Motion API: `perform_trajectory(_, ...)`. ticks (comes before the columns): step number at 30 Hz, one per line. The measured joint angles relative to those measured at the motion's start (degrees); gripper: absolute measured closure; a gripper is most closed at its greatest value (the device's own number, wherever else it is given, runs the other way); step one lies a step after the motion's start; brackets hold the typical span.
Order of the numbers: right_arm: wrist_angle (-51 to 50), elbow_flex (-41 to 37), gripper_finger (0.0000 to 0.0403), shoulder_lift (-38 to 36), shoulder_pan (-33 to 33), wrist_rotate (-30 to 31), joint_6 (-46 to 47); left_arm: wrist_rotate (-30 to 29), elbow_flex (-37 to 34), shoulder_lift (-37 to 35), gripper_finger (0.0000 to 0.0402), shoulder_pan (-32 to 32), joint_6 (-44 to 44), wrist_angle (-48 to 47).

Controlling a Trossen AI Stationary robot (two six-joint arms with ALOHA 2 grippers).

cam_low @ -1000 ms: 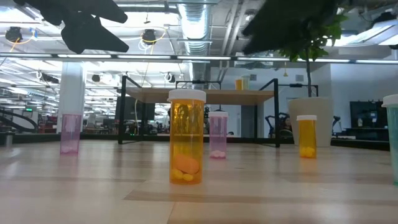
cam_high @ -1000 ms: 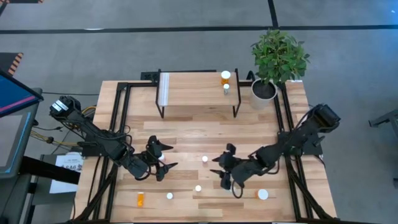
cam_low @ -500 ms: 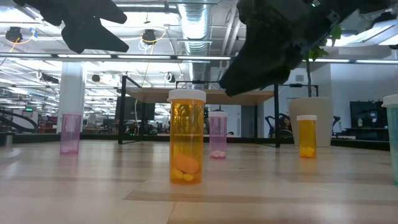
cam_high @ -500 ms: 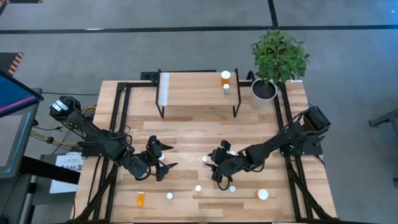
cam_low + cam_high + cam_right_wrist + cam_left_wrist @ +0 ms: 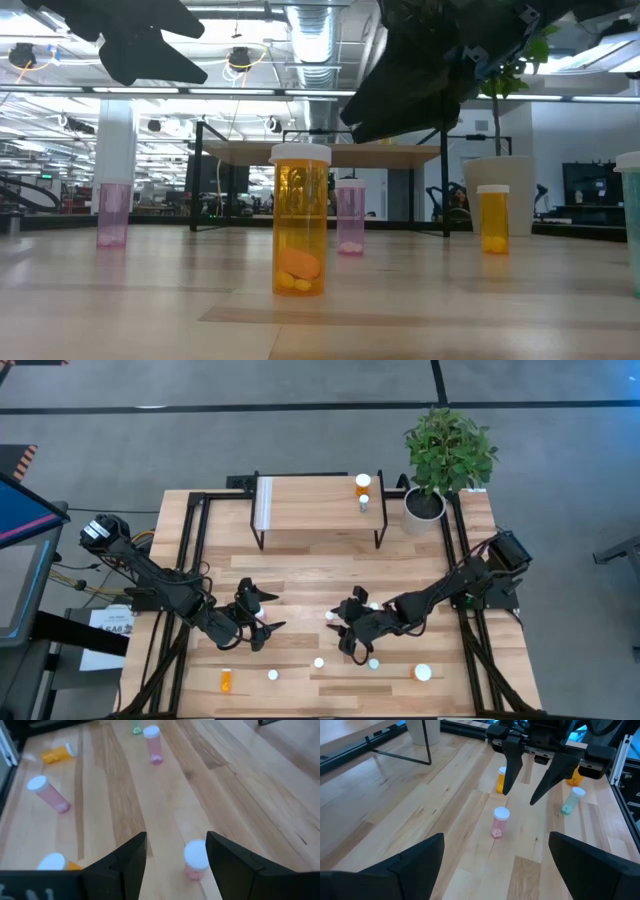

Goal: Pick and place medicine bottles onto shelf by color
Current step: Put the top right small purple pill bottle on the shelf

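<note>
Right wrist view: right gripper (image 5: pixel 171 851) hangs jaws apart, empty, lined up on the pink bottle (image 5: pixel 195 859) just ahead — likely its next pick.
Left gripper (image 5: pixel 262 622): spread wide, holding nothing, waiting mid-table.
Shelf (image 5: pixel 318 506): one orange bottle (image 5: pixel 363 483) at its plant-side end, starting a colour group.

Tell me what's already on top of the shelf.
Two bottles stand at one end of the shelf: an orange medicine bottle and a smaller green bottle. The white strip lies at the opposite end. Beneath the shelf top is hidden from above.
</note>
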Motion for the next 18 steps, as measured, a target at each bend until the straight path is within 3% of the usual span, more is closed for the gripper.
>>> perform_trajectory(18,0.41,0.0,0.0179,-0.02,0.68,-0.09,1.09,-1.34,0.0,0.0,0.0056,0.02,0.26,0.04)
